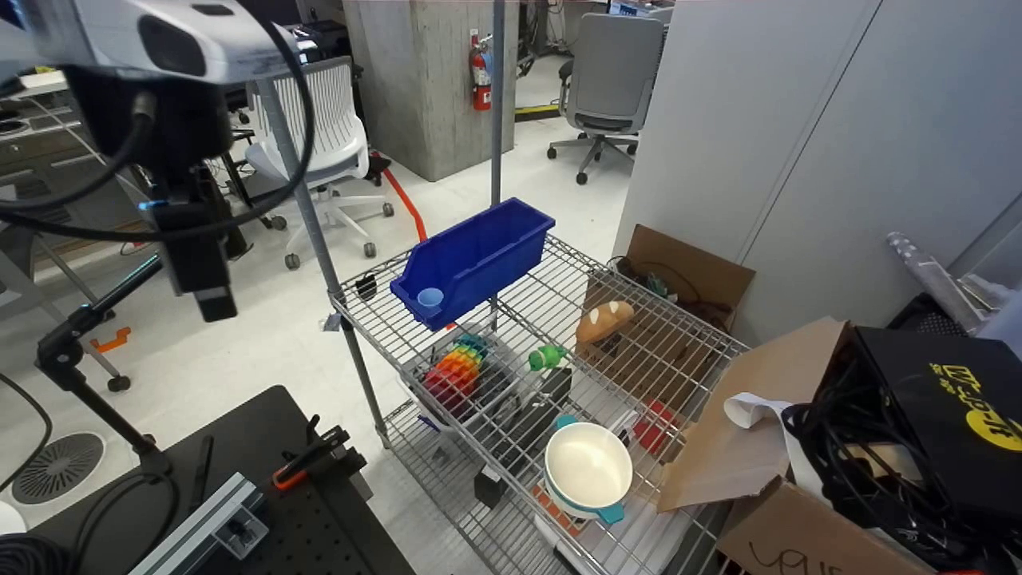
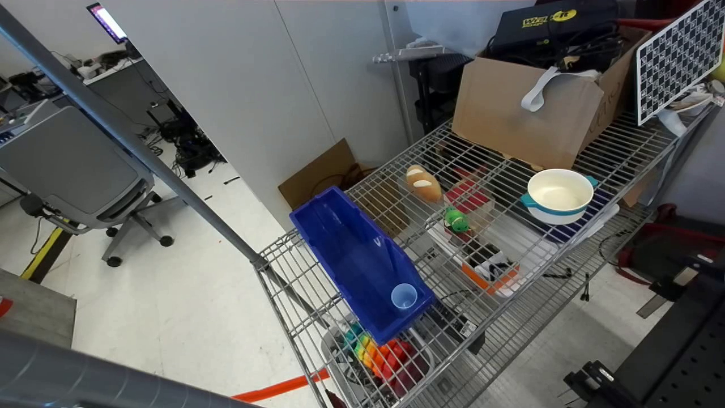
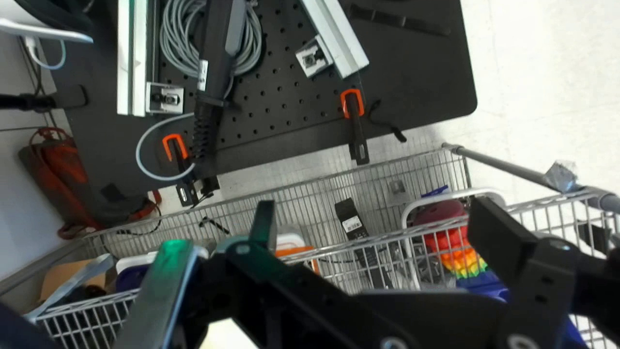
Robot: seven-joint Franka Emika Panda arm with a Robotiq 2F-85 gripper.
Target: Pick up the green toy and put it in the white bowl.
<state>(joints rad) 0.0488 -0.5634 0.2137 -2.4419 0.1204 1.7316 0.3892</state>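
Note:
The small green toy (image 1: 546, 357) lies on the wire shelf, between the blue bin and the white bowl; it also shows in an exterior view (image 2: 456, 219). The white bowl (image 1: 589, 465) has a cream inside and teal handles and stands upright on the same shelf; it also shows in an exterior view (image 2: 561, 191). My gripper (image 1: 215, 307) hangs in the air, well away from the toy and bowl. In the wrist view the gripper (image 3: 380, 225) has its fingers wide apart with nothing between them. The toy is not visible in the wrist view.
A blue bin (image 1: 479, 259) with a light-blue cup (image 1: 429, 298) stands on the wire shelf (image 1: 647, 383). A bread-like toy (image 1: 604, 322) and an open cardboard box (image 1: 758, 399) are nearby. A multicoloured toy (image 2: 380, 357) lies below the top shelf. A shelf post (image 1: 497, 104) rises behind.

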